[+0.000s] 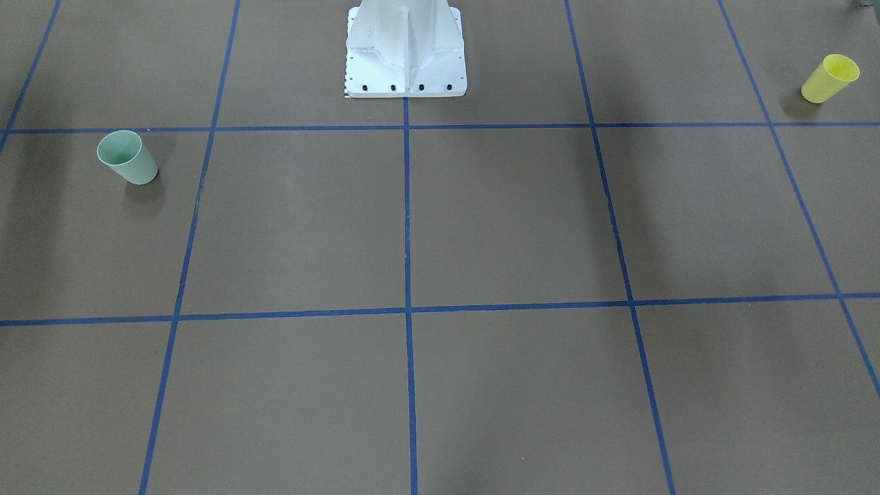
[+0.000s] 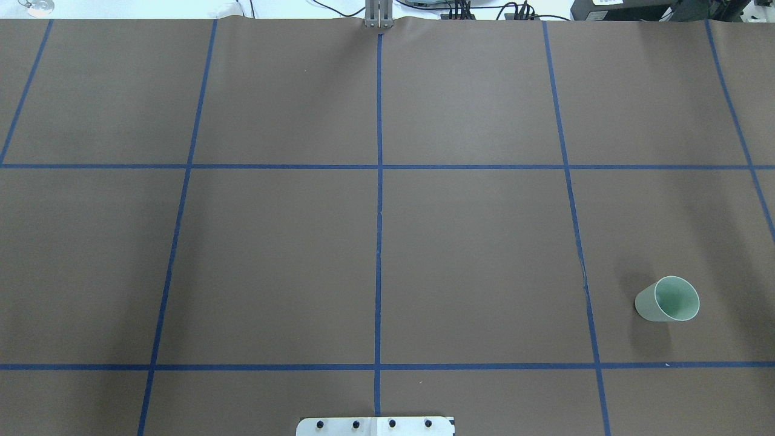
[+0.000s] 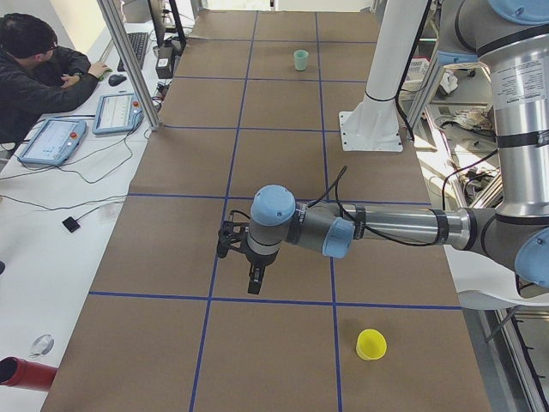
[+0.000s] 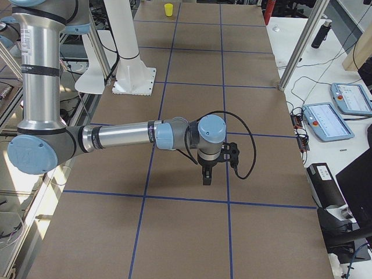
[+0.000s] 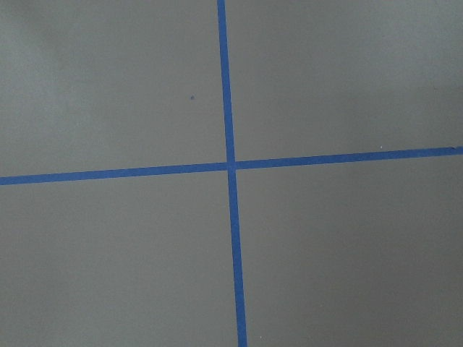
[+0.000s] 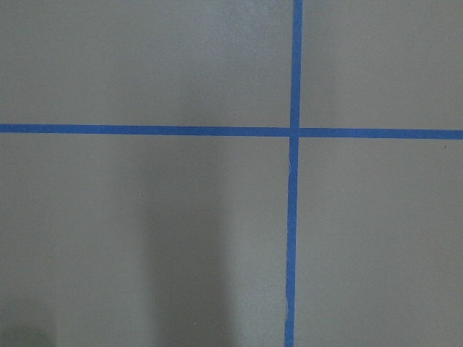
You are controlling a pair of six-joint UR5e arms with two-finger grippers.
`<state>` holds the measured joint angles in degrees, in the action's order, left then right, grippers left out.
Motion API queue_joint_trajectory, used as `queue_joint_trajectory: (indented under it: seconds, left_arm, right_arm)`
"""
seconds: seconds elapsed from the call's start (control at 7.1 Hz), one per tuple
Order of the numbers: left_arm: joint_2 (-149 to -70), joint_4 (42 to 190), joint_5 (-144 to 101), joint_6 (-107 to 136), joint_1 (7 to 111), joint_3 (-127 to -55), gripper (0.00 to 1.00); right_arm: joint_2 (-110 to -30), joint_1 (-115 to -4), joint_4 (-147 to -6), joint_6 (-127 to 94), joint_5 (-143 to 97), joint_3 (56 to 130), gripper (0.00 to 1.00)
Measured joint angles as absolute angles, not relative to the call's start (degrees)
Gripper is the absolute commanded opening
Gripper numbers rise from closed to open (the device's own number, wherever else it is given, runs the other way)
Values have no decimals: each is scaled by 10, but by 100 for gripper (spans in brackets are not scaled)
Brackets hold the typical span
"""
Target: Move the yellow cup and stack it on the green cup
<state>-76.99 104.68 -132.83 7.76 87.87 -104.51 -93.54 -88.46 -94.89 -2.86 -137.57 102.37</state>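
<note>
The yellow cup (image 1: 830,78) stands upright at the table's end on my left side, also seen in the left side view as yellow cup (image 3: 371,344) and far off as yellow cup (image 4: 168,9). At the opposite end stands the green cup (image 1: 128,157), upright and empty, green cup (image 2: 667,299), green cup (image 3: 301,59). My left gripper (image 3: 255,283) hangs over the tape grid, well away from the yellow cup; whether it is open or shut I cannot tell. My right gripper (image 4: 206,176) points down over the table's middle; its state I cannot tell. Both wrist views hold only table and tape.
The white robot pedestal (image 1: 405,51) stands at the table's robot-side edge. Blue tape lines (image 2: 379,181) divide the brown table. A person (image 3: 39,73) sits at a side desk with teach pendants (image 3: 51,142). Metal frame posts (image 3: 129,64) rise along the table's far edge.
</note>
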Motion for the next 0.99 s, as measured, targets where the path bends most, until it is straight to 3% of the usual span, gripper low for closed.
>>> queue_joint_trajectory:
  seconds: [0.56,0.99]
  left_arm:
    - [-769,1036,-1316,86,879,-1053,100]
    - [-766,847,-1185,147,866,-1179,100]
  right_arm:
    - [-936,-883,-948,-29,-1378,1024,100]
    - [-936,-883,-948,-29,-1379,1029,100]
